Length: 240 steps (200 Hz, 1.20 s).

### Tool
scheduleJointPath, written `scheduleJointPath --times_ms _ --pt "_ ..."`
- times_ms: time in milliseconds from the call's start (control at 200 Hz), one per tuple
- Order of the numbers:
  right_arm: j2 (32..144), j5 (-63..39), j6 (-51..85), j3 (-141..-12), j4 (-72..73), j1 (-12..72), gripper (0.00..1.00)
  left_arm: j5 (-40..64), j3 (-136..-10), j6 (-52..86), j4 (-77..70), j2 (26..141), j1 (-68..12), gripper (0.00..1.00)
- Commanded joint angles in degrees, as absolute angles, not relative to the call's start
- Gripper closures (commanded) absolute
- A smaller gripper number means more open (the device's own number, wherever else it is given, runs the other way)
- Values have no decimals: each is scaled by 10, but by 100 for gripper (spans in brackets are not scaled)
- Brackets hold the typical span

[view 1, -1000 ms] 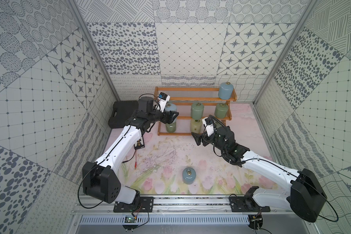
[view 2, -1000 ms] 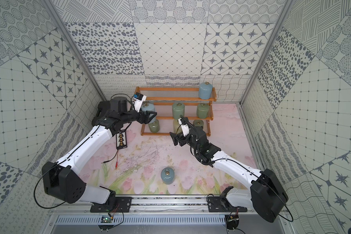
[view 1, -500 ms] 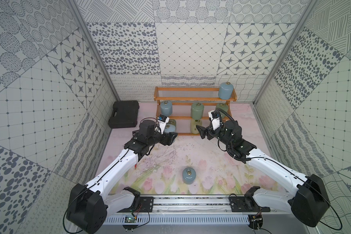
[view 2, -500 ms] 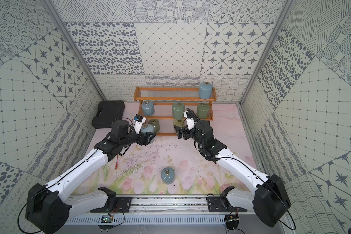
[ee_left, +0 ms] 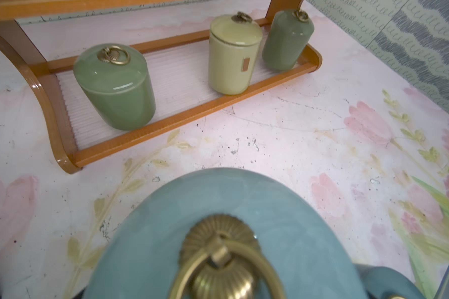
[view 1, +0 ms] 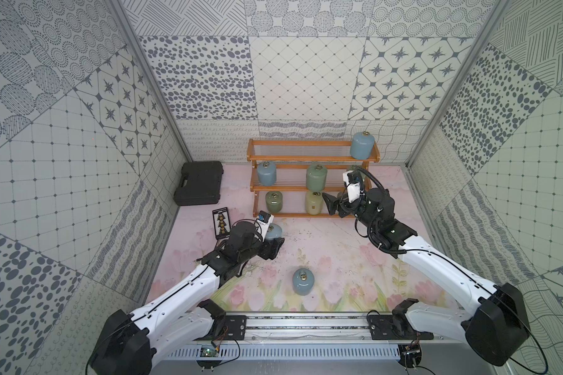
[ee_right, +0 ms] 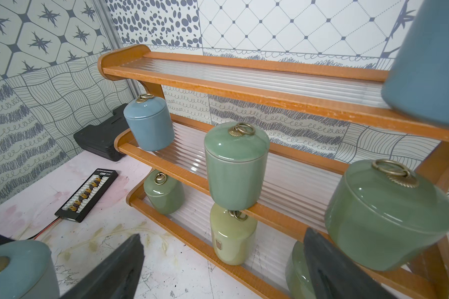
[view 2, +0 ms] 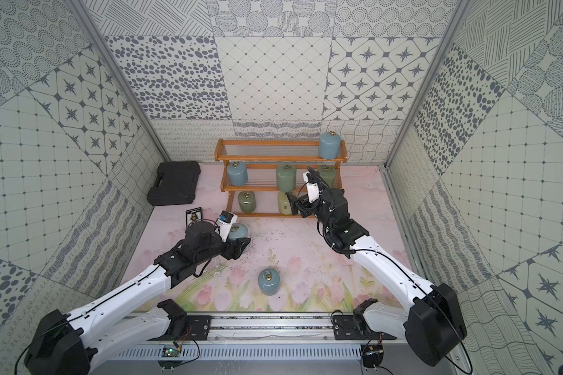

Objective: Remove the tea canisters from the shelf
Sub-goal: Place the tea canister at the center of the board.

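Top views: the flowered table (view 1: 338, 259) is shown with the shelf (view 1: 299, 158) at its far edge. The right gripper (ee_right: 218, 271) is spread wide and empty, just in front of the cream canister (ee_right: 233, 233) on the bottom tier. The left gripper (view 1: 272, 237) is closed around a light blue canister (ee_left: 218, 202) near the shelf's foot. Seven tea canisters (view 1: 316, 177) are counted on the tiers, and another blue canister (view 1: 302, 281) is stood on the table. The glazed ceramic is judged hard, slippery and breakable, with some weight; the body below the lid should be taken, not the brass ring (ee_left: 219, 255).
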State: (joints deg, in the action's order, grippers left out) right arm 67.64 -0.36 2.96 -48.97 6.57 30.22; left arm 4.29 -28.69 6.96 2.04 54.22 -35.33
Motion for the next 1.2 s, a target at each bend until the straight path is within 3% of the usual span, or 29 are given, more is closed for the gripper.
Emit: scheduleJointPath --times_ms 0,430,770,1196 --pt "640 0 32 -470 88 301 0 -53 -250 93 -114 515 -406 45" --pt "560 2 34 -419 48 301 0 -221 -161 127 -245 582 -544 45" --pt "558 -2 35 -422 37 300 0 -240 -122 162 -335 647 -556 45" --pt "562 4 21 -423 29 301 0 -264 -102 211 -328 679 -592 40"
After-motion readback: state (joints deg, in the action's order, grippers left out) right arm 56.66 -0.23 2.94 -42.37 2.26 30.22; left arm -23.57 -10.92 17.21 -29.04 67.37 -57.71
